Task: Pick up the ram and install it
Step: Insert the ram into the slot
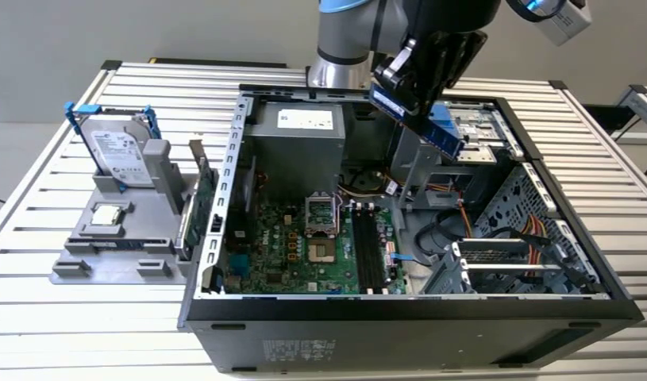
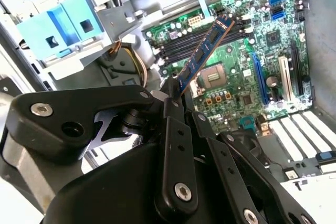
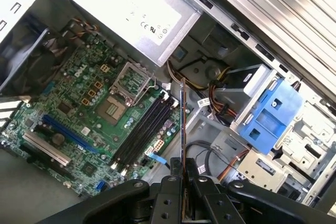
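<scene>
Pick-up looks done. We see the gripper (image 1: 406,94) with its jaws clenched near the middle of the ram (image 1: 437,131). The rest of the blue stick juts out free and tilted, in the air over the open computer case (image 1: 408,313) on the worktop (image 1: 69,317).

Install is not done. The memory slots (image 1: 371,252) on the motherboard (image 1: 291,246) look empty to us. The ram hangs well apart from them, toward the exterior view's right and above the drive cage side. It touches nothing but the jaws.

In the first wrist view the ram is edge-on, with the slots beside it down in the case. We judge the task about halfway: grasped and carried over the case, not lined up or seated.

The hard drive (image 1: 122,151) and processor chip (image 1: 108,213) sit in their grey holder outside the case.
</scene>
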`<action>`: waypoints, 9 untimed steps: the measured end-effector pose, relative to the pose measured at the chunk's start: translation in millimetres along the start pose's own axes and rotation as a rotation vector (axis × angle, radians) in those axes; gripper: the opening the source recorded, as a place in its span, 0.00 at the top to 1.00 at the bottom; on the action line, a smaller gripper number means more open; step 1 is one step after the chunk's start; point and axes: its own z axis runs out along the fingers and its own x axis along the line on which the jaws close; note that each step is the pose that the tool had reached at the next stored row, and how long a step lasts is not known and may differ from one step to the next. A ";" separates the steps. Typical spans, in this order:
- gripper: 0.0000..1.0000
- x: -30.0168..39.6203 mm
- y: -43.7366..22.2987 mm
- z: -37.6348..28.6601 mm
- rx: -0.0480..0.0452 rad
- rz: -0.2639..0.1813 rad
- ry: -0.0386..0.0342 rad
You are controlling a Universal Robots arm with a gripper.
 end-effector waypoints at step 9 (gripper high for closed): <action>1.00 0.5 0.3 0.1 0.0069 0.065 -0.0010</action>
